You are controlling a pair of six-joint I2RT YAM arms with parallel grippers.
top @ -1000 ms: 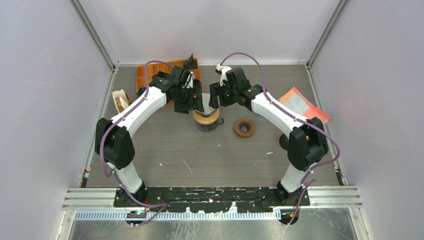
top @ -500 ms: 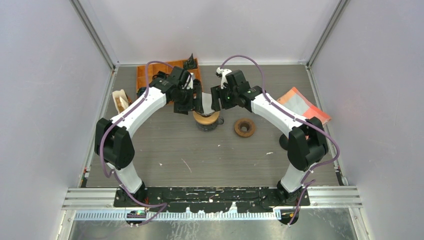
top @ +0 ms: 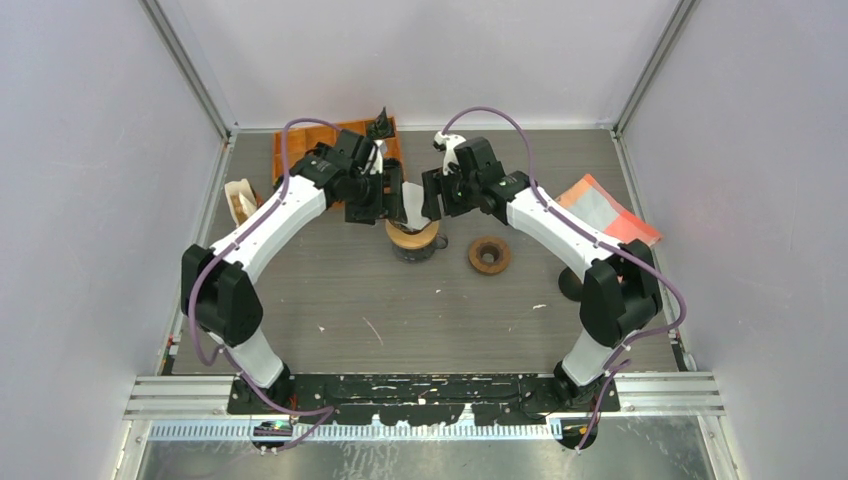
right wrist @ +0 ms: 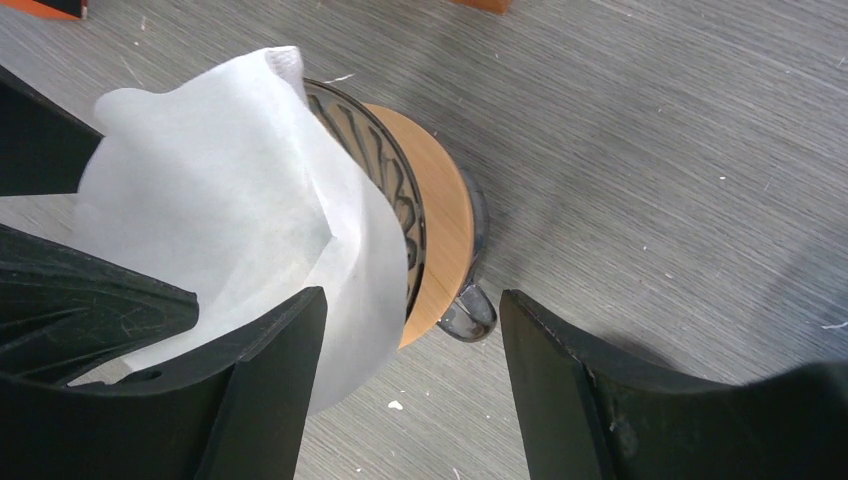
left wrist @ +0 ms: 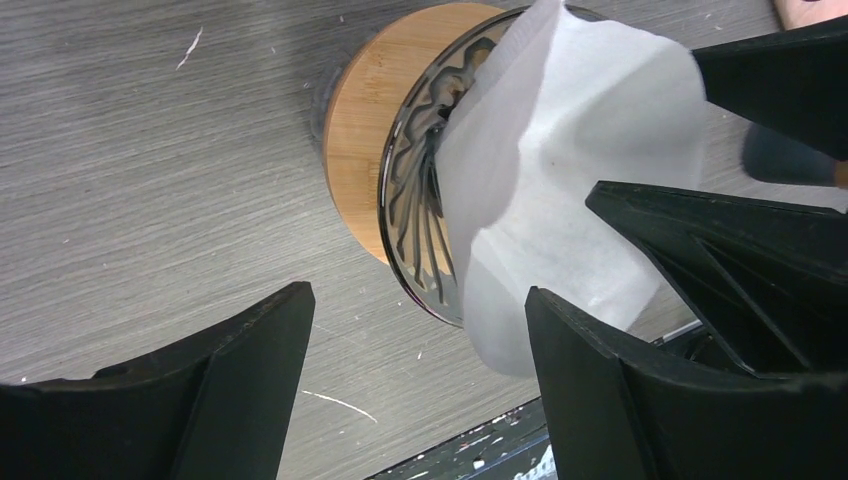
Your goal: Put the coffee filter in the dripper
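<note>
The dripper point(top: 412, 238) is a ribbed glass cone point(left wrist: 425, 215) in a wooden collar point(right wrist: 448, 235), standing on the table mid-back. The white paper coffee filter point(top: 412, 205) stands crumpled in its mouth point(left wrist: 570, 180) and most of it sticks out above the rim point(right wrist: 220, 190). My left gripper point(left wrist: 418, 300) hangs open just left of the filter, with the paper beside its right finger. My right gripper point(right wrist: 410, 300) is open on the other side, with the paper against the outside of its left finger. Neither gripper pinches the paper.
An orange tray point(top: 296, 148) with a black item point(top: 380, 125) lies at the back left. A beige holder point(top: 240, 200) stands by the left wall. A brown ring point(top: 489, 255) lies right of the dripper, and an orange-and-white packet point(top: 607, 208) lies farther right.
The left arm's elbow has swung out to the left and its gripper has risen slightly beside the filter. More white paper shows between the two grippers. The right gripper has barely moved.
</note>
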